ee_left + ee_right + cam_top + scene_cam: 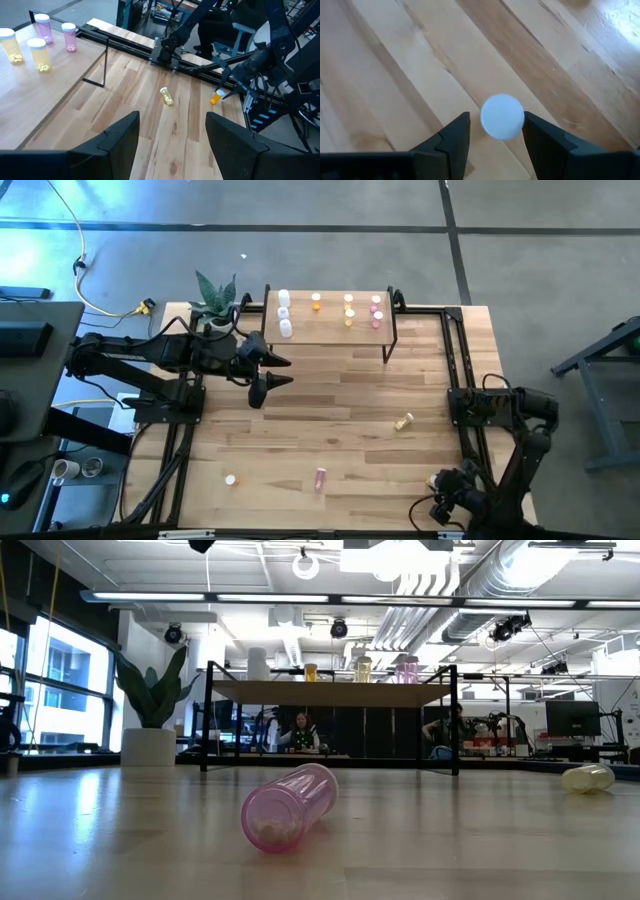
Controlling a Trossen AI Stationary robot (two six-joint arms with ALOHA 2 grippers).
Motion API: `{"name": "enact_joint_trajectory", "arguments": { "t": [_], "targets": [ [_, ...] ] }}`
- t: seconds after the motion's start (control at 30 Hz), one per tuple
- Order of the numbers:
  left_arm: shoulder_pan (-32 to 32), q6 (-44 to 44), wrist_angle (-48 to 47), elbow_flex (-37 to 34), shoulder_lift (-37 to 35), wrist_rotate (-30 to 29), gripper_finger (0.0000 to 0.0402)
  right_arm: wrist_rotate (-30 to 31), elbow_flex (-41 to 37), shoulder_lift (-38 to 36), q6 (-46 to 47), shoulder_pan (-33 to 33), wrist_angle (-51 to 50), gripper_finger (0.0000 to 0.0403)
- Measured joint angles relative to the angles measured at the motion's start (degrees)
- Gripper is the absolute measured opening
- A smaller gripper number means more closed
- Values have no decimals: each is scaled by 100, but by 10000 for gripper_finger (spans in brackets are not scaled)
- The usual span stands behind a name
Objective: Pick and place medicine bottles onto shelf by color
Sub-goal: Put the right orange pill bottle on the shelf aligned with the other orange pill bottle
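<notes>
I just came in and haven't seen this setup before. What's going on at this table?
A two-armed robot is sorting small medicine bottles onto a low wooden shelf by color. White, orange and pink ones already stand there. The right claw, at the table's near right corner, has a white-capped bottle between its fingers. The left claw hovers open near the shelf.

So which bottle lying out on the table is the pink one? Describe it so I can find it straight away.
Start at the shelf at the table's far edge, then come straight across the tabletop to the near edge. The pink bottle lies there on its side. Its neighbours are a small bottle with a white cap and a yellowish bottle lying nearer the right arm.
</notes>
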Motion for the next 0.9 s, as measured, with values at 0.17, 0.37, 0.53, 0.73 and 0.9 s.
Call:
{"name": "enact_joint_trajectory", "arguments": {
  "t": [0.17,0.37,0.53,0.73,0.9],
  "targets": [
    [0,99,0,0,0,0,216,0,0,-1,-2,-178,0,169],
    [0,217,-2,0,0,0,216,-59,0,-4,-2,-300,0,169],
    [1,254,-1,0,0,2,216,-157,0,-7,-1,-358,2,166],
    [3,300,-2,0,0,-2,216,-168,0,-7,-2,-438,91,125],
    [4,402,-2,0,0,-7,216,-167,0,-13,-2,-485,182,111]
  ]
}}
